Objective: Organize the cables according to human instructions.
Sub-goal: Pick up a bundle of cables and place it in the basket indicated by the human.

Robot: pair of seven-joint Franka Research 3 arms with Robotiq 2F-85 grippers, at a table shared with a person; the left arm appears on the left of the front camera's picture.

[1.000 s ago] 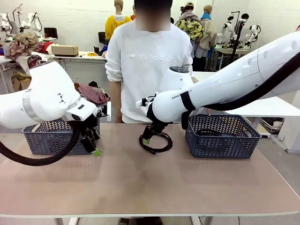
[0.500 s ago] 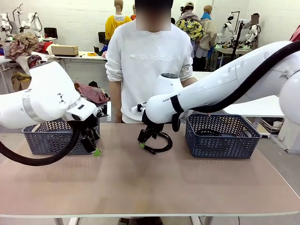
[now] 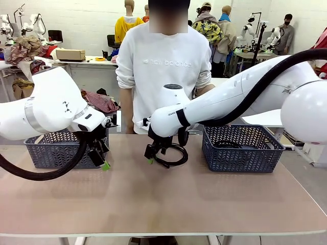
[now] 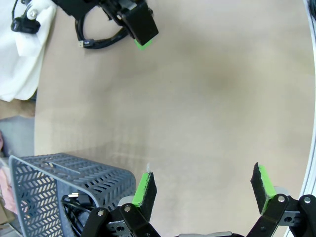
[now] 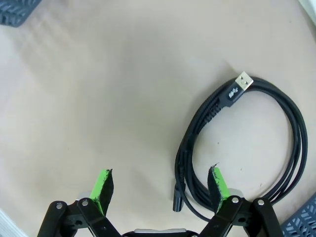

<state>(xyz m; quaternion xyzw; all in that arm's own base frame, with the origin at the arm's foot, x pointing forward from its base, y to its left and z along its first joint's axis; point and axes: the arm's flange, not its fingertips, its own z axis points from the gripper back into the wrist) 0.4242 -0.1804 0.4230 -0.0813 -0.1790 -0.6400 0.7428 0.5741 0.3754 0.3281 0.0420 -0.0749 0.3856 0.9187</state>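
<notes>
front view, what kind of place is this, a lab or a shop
Most likely a robotics lab or data-collection workshop. Two white robot arms work at a tan table holding dark grey plastic mesh baskets, and more workbenches with small white robot arms stand behind.

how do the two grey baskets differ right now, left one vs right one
The left basket sits behind the left end effector, partly hidden by that arm; the right basket stands in full view near the table's right side. The coiled USB cable on the table lies nearer the right basket than the left basket. Both are dark grey, perforated, rectangular, and each holds some black cable.
</notes>
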